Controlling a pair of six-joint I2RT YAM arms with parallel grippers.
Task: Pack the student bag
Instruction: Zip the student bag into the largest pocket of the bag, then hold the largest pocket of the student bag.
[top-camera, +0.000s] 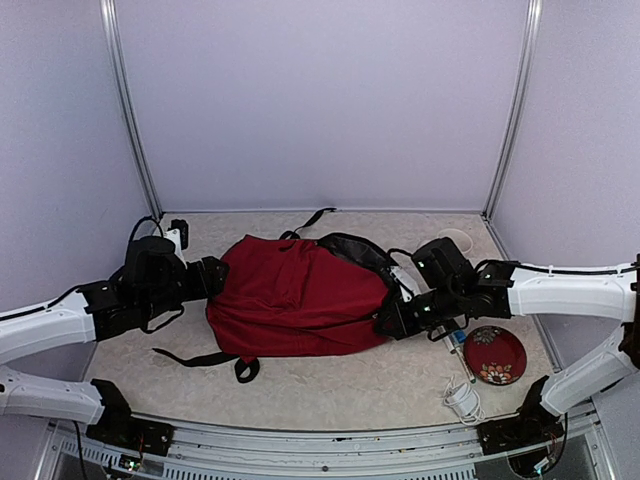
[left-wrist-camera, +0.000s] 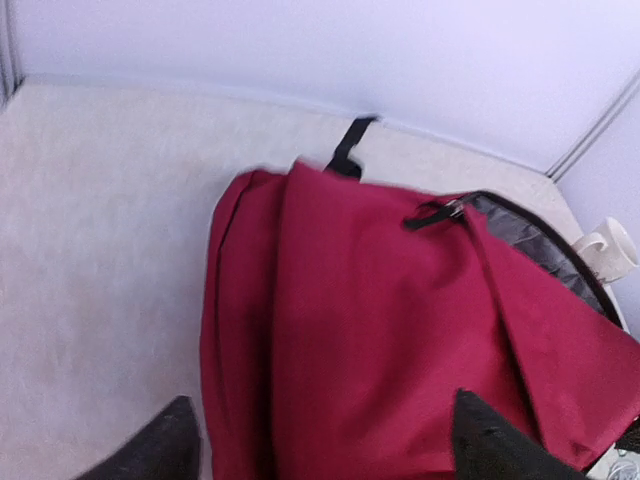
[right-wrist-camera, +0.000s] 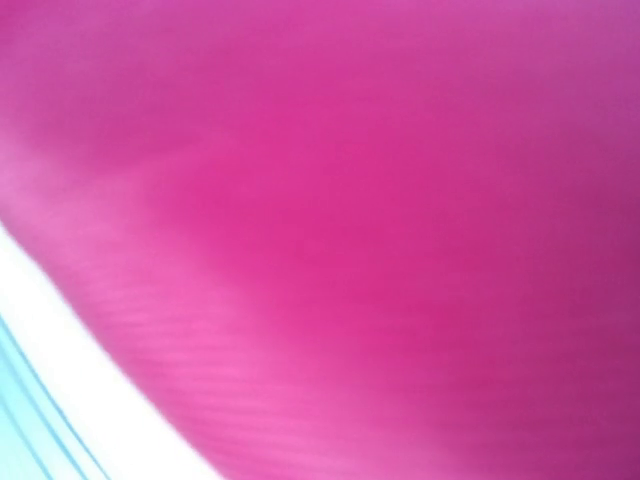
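The student bag (top-camera: 290, 295) lies flat mid-table, dark red, with its zipped opening and grey lining (left-wrist-camera: 540, 240) toward the right. My left gripper (top-camera: 213, 276) is at the bag's left end and stands open; its two black fingertips (left-wrist-camera: 480, 440) straddle the red cloth (left-wrist-camera: 380, 330) with nothing pinched. My right gripper (top-camera: 392, 320) presses against the bag's lower right corner. Red fabric (right-wrist-camera: 380, 220) fills the right wrist view and hides the fingers. The gripper is shut, and I cannot tell whether cloth is between its jaws.
A white mug (top-camera: 455, 240) stands behind the right arm, also seen past the bag (left-wrist-camera: 610, 250). A red patterned plate (top-camera: 495, 354), a pen-like tool (top-camera: 458, 352) and a coiled white cable (top-camera: 462, 398) lie at the front right. Black straps (top-camera: 215, 358) trail from the bag.
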